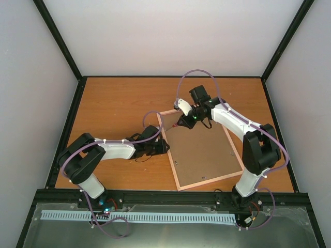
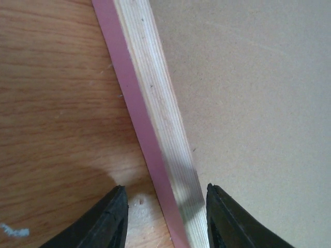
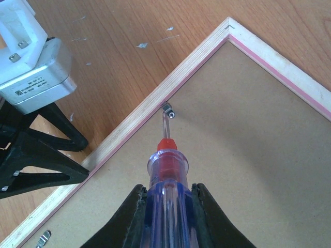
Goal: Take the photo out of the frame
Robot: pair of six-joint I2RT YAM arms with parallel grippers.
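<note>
Pink-bordered rectangular frame [image 1: 207, 155] lay back-up, centre-right on wooden table [image 1: 114, 108]; photo out of sight. Right gripper [image 3: 168, 194] clamped clear-handled screwdriver [image 3: 166, 165], tip at small metal tab [image 3: 167, 109], upper-left rim. Left gripper [image 2: 166, 192] gaped astride left rim. Likely step: freeing backing; next, swivel tab aside.

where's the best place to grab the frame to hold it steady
Probably its left rail, the pale wood rim, coming down from above to straddle it. The frame lies flat, back up, so only the rim seems to offer two opposing faces; the left gripper brackets it, open.
</note>
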